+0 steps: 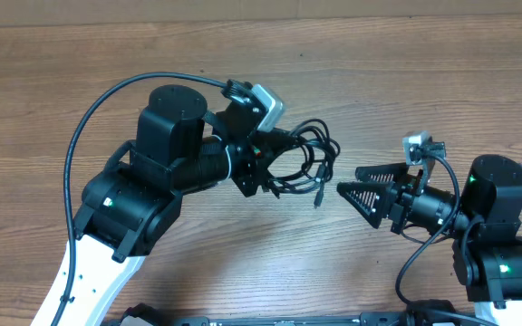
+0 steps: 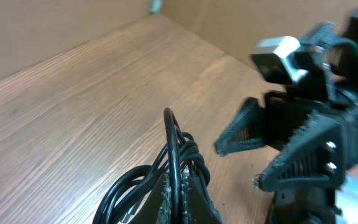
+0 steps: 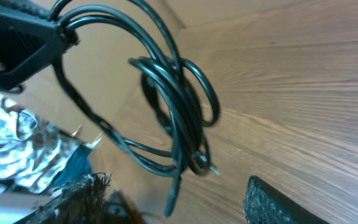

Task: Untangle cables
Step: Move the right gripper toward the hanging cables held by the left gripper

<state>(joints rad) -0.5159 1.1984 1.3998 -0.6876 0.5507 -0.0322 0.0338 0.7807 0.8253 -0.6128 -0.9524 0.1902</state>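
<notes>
The cables (image 1: 306, 161) are a bundle of thin black cords looped together, held above the wooden table near the middle. A plug end (image 1: 318, 196) hangs down from the bundle. My left gripper (image 1: 265, 167) is shut on the cables; in the left wrist view the jaws (image 2: 180, 186) pinch a cord that loops upward (image 2: 173, 140). My right gripper (image 1: 350, 181) is open and empty, just right of the bundle, pointing at it. In the right wrist view the cables (image 3: 179, 106) hang in front of the open jaws (image 3: 179, 199), with a silver plug tip (image 3: 213, 168).
The wooden table (image 1: 107, 54) spreads all around. Thick black arm cables (image 1: 98, 104) (image 1: 415, 258) run over the left arm and by the right arm. The right arm shows in the left wrist view (image 2: 303, 143).
</notes>
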